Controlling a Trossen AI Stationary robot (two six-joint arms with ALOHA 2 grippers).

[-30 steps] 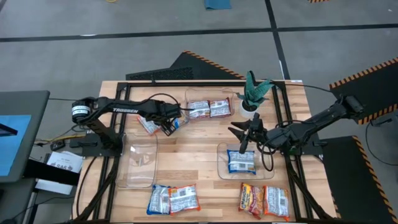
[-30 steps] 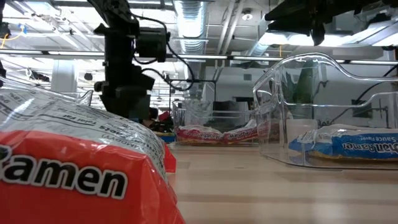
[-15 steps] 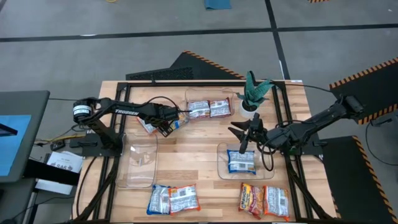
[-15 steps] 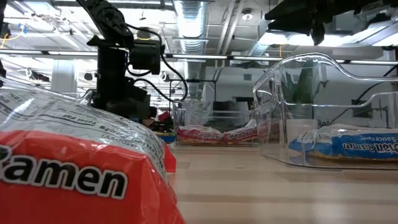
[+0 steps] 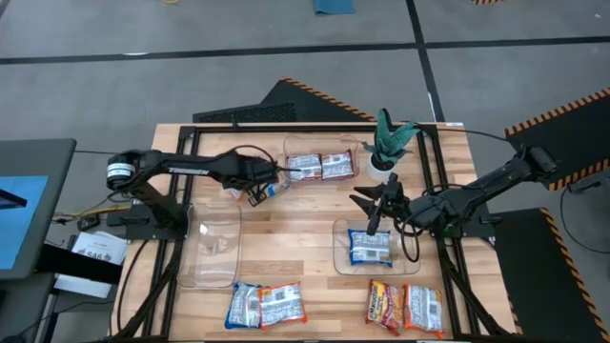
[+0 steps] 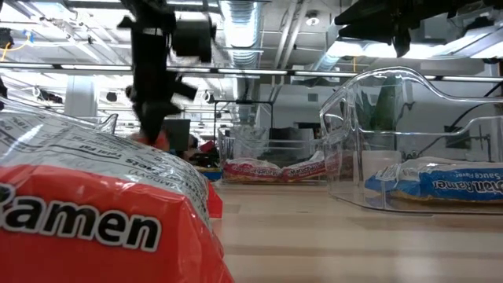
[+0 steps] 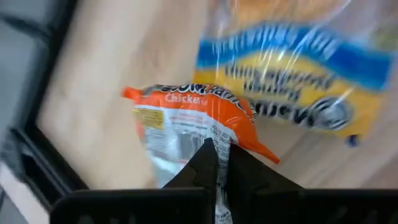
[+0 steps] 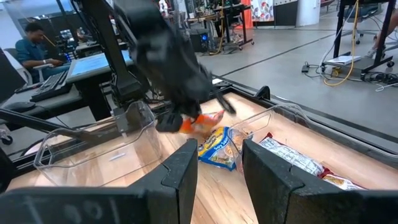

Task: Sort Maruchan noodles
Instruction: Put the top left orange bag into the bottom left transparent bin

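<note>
The left gripper [image 5: 257, 188] is out past the middle of the table, right by the far bin [image 5: 320, 152], and its jaws are pinched on the edge of an orange packet [image 7: 193, 124] — in the left wrist view the two dark fingers [image 7: 214, 168] meet on the wrapper's near end, with the rest of the packet sticking out ahead of them, above the wood. Just beyond it a blue-and-yellow packet [image 7: 292, 93] lies on the table [image 5: 286, 238].

The right gripper [image 5: 374, 202] hangs over the near-right bin [image 5: 341, 257] with its jaws spread and nothing between them — the right wrist view shows a clear gap between the two fingers [image 8: 180, 180].

Rest of the noodles: two whitish-red packets [image 5: 320, 167] side by side in the far bin, one blue packet [image 5: 370, 246] in the near-right bin, a blue and orange pair [image 5: 266, 305] at the near edge, and two red ones [image 5: 404, 307] further right along that edge. The left bin [image 5: 212, 250] looks like it has no packets in it. A plant [image 5: 389, 143] stands beside the far bin.
</note>
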